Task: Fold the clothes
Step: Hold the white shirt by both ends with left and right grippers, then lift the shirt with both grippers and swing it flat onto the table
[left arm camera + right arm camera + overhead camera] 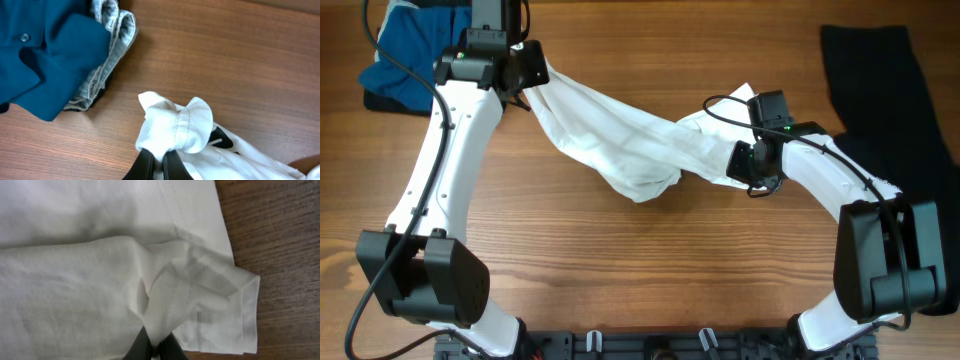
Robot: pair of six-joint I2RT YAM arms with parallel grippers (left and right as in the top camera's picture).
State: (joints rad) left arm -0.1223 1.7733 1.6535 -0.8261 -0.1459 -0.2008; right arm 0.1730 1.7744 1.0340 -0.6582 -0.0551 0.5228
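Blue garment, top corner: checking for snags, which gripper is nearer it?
Left. The left gripper pinches the white T-shirt just beside the blue garment; the right gripper holds the shirt's other end, much farther away.

A: Entry, overhead view. What is logged apart from the work items?

B: Wooden table [620, 260], warm brown, grain running left to right in lighter and darker bands.

A: Near edge?

B: Black rail [620, 348] along the bottom of the frame, centred. Small pale metal clips [705, 335] stand on it; their count is unclear.

A: Wrist views?

B: Only table surface. Left wrist: mid-brown, grain slanting across the frame. Right wrist: a darker brown patch at the right side.
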